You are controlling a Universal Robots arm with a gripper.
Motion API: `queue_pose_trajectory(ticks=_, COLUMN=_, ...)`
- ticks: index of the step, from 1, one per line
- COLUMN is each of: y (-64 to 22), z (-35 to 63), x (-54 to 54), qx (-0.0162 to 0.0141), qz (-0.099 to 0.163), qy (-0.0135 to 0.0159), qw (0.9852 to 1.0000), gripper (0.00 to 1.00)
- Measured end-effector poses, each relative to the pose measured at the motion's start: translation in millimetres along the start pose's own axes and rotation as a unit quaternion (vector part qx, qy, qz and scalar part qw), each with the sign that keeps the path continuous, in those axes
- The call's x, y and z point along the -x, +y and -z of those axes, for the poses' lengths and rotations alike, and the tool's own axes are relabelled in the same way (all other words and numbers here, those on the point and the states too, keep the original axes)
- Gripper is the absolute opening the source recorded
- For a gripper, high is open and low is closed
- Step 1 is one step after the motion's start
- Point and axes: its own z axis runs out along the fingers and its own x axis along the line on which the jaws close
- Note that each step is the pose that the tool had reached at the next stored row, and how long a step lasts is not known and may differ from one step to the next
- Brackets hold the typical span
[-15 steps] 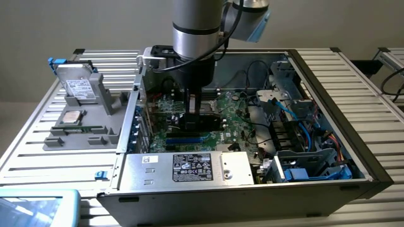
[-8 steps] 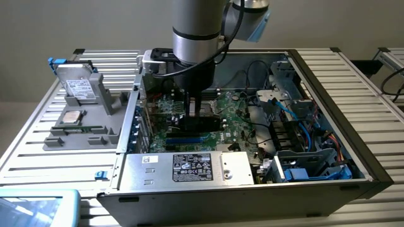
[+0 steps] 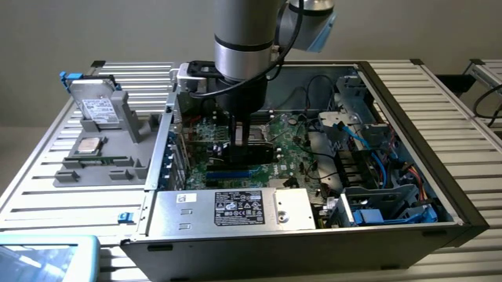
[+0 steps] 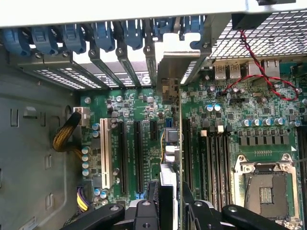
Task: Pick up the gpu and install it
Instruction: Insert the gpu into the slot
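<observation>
The gpu [image 3: 251, 155] hangs as a dark card just above the green motherboard [image 3: 297, 147] inside the open computer case [image 3: 408, 117]. My gripper [image 3: 244, 140] comes down from above and is shut on the card's upper edge. In the wrist view the gpu [image 4: 171, 143] shows edge-on, running from my gripper [image 4: 170, 203] toward its silver bracket [image 4: 168, 67] at the case's rear slot openings. It stands over the motherboard [image 4: 225, 110], between the black expansion slots [image 4: 138, 153] and the memory slots [image 4: 216, 158]. Whether its lower edge touches a slot I cannot tell.
A white slot [image 4: 104, 153] and the empty processor socket [image 4: 264, 187] lie on either side. The power supply [image 3: 235, 208] sits at the case's near wall, blue cables [image 3: 392, 170] at the exterior view's right. A grey tray [image 3: 102, 170] on the left holds a hard drive [image 3: 98, 108].
</observation>
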Motion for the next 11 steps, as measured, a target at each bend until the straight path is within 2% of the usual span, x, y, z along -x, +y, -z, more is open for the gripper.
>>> queue_pose_trajectory(ticks=11, y=0.3, z=-3.4, x=-2.1, qx=0.0001, qz=0.0, qy=-0.0006, qw=1.0, gripper=0.29)
